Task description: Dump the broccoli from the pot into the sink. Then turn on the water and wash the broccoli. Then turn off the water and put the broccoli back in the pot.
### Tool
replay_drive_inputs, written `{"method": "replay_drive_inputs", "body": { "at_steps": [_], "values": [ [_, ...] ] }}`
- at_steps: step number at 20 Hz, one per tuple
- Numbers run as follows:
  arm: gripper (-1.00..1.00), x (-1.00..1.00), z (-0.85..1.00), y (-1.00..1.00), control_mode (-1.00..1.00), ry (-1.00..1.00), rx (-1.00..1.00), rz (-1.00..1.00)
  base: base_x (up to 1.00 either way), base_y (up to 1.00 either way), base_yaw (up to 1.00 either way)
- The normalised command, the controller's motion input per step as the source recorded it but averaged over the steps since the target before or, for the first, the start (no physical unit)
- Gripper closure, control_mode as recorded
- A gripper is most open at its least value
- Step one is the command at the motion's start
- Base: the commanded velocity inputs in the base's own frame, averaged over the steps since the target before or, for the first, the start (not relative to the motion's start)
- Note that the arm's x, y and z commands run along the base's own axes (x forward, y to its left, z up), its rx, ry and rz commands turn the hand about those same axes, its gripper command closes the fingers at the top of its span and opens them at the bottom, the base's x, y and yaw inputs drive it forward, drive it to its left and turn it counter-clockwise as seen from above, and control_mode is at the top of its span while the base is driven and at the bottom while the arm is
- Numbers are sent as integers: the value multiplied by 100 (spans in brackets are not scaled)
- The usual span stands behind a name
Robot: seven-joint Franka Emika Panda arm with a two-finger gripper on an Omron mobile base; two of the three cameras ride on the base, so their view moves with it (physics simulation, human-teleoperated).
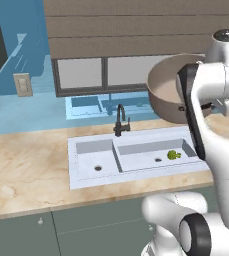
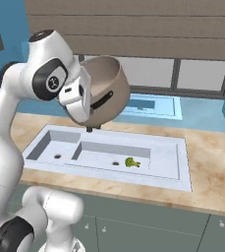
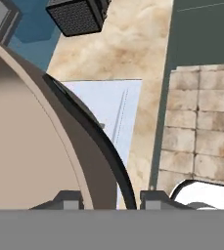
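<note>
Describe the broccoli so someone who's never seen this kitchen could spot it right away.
Find the white double-basin sink set in the tan stone counter below the window. Look in its larger basin, the one away from the small one, past the black faucet. The broccoli lies on the basin floor beside the round drain, the one lumpy yellow-green thing against the white.

Sink (image 1: 86,175) sat recessed in worktop (image 1: 26,175), two basins side by side. Faucet (image 1: 120,121) stood at sink's back edge, between basins. Broccoli (image 1: 173,155) lay on floor of right basin, just right of its drain, well clear of left basin. Pot (image 1: 168,95) was up in air, tilted a little, above right end of sink, held at rim by hand (image 3: 108,197). Window was behind sink, above worktop. Cabinet fronts ran below worktop's front edge.
</note>
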Motion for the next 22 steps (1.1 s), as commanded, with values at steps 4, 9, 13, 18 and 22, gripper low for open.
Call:
{"method": "replay_drive_inputs", "body": {
  "at_steps": [4, 9, 13, 18, 22],
  "values": [
    [100, -29, 16, 63, -100, -5, 37, 18, 0, 0, 0],
    [100, -21, 2, 74, -100, -2, 33, 19, 0, 0, 0],
    [100, -6, 0, 92, -100, 0, 26, 19, 0, 0, 0],
    [100, -2, 0, 100, -100, 0, 13, 16, 0, 0, 0],
    [100, 0, 0, 100, -100, 0, 4, 10, 0, 0, 0]
  ]
}}
